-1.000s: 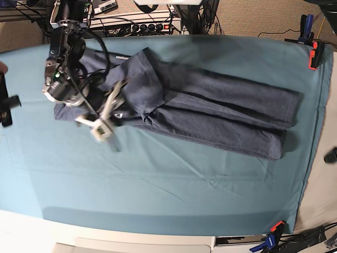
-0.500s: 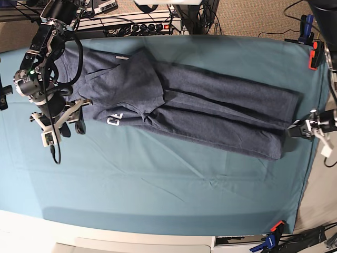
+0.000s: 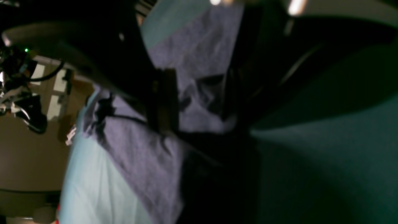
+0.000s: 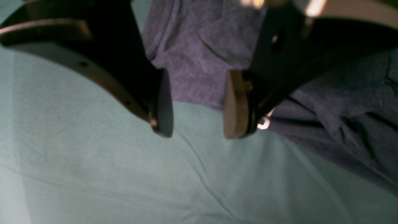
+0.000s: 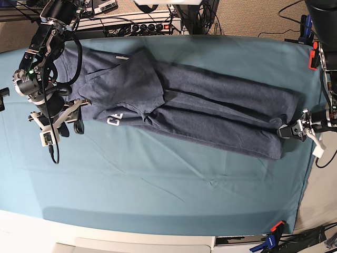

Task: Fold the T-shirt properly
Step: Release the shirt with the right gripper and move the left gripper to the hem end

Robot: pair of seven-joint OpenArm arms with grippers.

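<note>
Lying on teal cloth (image 5: 158, 179): T-shirt (image 5: 210, 113); right gripper (image 4: 197, 124) jaws apart, left gripper (image 5: 287, 132) state unclear.

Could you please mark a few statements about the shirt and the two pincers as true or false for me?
1. The T-shirt lies on a teal cloth. True.
2. The right pincer is clamped on the shirt. False: its jaws stand apart, nothing between them.
3. White lettering shows at the shirt's edge. True.
4. The left pincer hovers near the collar. False: it is at the shirt's opposite end.
5. The shirt is folded into a small square. False: it lies long and narrow.
</note>
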